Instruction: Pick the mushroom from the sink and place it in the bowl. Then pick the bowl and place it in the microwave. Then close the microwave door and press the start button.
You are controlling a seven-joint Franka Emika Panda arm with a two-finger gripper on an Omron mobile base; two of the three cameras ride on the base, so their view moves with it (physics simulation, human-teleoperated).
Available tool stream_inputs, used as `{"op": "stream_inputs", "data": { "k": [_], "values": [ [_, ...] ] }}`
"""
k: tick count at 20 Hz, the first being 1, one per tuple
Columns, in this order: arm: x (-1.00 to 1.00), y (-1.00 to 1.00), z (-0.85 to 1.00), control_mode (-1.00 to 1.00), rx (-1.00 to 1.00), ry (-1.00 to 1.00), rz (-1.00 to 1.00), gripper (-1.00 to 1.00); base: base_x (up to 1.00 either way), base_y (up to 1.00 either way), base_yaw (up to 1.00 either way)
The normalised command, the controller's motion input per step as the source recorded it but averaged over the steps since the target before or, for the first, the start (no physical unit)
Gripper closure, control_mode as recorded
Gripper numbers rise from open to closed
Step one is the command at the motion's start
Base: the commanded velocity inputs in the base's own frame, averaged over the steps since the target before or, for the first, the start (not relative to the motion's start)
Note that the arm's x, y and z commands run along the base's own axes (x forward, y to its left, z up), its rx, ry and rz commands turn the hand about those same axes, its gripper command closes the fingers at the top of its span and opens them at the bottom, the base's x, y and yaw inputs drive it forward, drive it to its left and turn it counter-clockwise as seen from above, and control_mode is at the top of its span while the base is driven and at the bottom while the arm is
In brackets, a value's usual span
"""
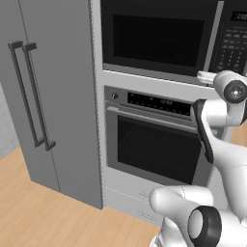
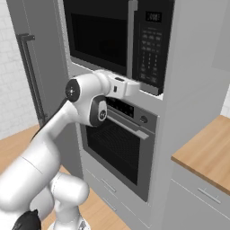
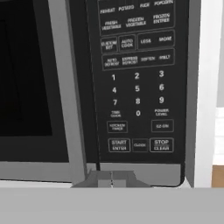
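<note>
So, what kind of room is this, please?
Most likely a home kitchen, and a rendered one. A built-in microwave sits above a wall oven, a tall grey fridge-like cabinet with long bar handles stands to the left, and a wooden countertop lies to the right.

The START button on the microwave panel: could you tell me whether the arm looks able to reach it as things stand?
Probably yes. The microwave door is shut, and the gripper, jaws closed, sits just below the button panel. The START button lies slightly above it, with nothing between them.
</note>
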Motion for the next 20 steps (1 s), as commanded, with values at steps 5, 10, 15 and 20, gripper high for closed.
{"op": "stream_inputs", "data": {
  "k": [5,10,15,20],
  "values": [
    [0.23,-0.21,0.0,-1.0,0.0,0.0,0.03,1.0,0.0,0.0,0.0],
    [0.16,-0.18,0.0,-1.0,0.01,0.0,0.05,1.0,0.0,0.0,0.0],
    [0.2,-0.15,0.0,-1.0,0.01,0.0,0.04,1.0,0.0,0.0,0.0],
    [0.19,-0.13,-0.01,-1.0,0.03,0.0,0.04,1.0,0.0,0.0,0.0]
  ]
}}
